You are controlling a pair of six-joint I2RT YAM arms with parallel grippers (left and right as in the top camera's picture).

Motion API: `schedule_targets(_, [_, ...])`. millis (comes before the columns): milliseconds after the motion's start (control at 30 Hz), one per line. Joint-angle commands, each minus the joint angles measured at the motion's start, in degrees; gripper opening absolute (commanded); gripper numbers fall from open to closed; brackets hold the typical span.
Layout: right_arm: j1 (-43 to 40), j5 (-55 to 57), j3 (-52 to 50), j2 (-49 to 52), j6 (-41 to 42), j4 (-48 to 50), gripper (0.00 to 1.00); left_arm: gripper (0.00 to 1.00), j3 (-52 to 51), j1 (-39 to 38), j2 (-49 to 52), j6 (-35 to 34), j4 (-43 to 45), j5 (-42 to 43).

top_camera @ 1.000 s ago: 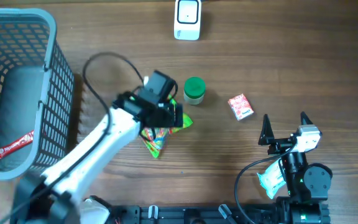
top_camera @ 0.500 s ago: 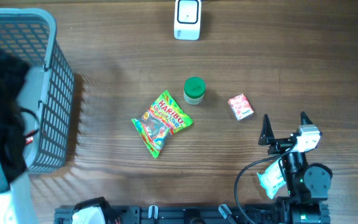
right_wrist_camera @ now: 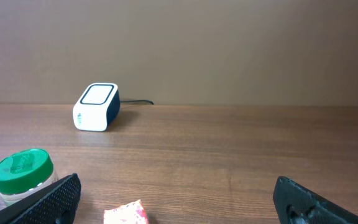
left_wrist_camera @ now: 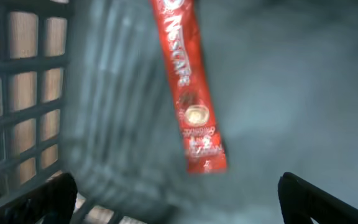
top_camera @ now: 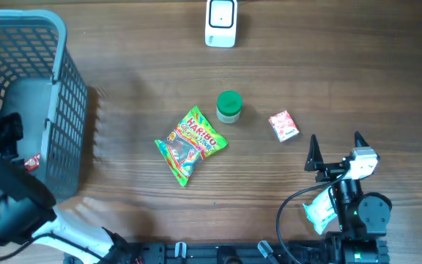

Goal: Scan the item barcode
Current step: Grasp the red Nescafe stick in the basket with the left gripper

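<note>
A white barcode scanner [top_camera: 220, 22] stands at the table's far edge and shows in the right wrist view as scanner [right_wrist_camera: 96, 107]. A Haribo bag [top_camera: 190, 144], a green-lidded jar [top_camera: 228, 106] and a small red-and-white packet [top_camera: 283, 125] lie mid-table. My left arm [top_camera: 9, 198] reaches into the grey basket [top_camera: 64, 95]. There my left gripper [left_wrist_camera: 182, 205] hangs open just above a red Nescafe stick [left_wrist_camera: 191, 93] on the basket floor, touching nothing. My right gripper [top_camera: 335, 143] rests open and empty near the front right.
The basket's mesh walls [left_wrist_camera: 23, 93] rise close on the left of my left gripper. A white-and-green packet [top_camera: 317, 213] lies beside the right arm's base. The jar [right_wrist_camera: 18, 173] and the red-and-white packet [right_wrist_camera: 124, 214] sit just ahead of my right gripper [right_wrist_camera: 182, 202].
My left arm has swung from above the Haribo bag at mid-table over to the basket on the left, still open. The bag stays on the table. The right arm has not moved.
</note>
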Motion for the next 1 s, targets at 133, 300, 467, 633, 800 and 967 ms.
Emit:
schedule_targets(133, [0.04, 0.42, -0.07, -0.37, 0.57, 0.2, 1.0, 1.0, -15.8, 0.2, 1.01, -4.17, 17.03, -0.39])
schedule_targets(300, [0.04, 0.42, -0.07, -0.37, 0.59, 0.2, 1.0, 0.77, -24.04, 0.2, 1.01, -3.91, 28.04, -1.97])
schedule_targets(467, [0.04, 0.42, -0.07, -0.37, 0.59, 0.2, 1.0, 0.04, -25.24, 0.24, 0.5, -1.18, 25.9, -8.39])
schedule_targets(633, [0.04, 0.42, -0.07, -0.37, 0.59, 0.2, 1.0, 0.04, -20.15, 0.17, -7.02, -0.68, 18.4, -7.06])
schedule_targets(800, [0.04, 0.42, -0.07, -0.37, 0.57, 0.22, 1.0, 0.04, -10.14, 0.09, -26.36, -0.68, 12.46, -3.78])
schedule_targets(967, [0.04, 0.42, -0.07, -0.37, 0.59, 0.2, 1.0, 0.04, -8.79, -1.33, -49.72, 1.7, 15.19, 13.14])
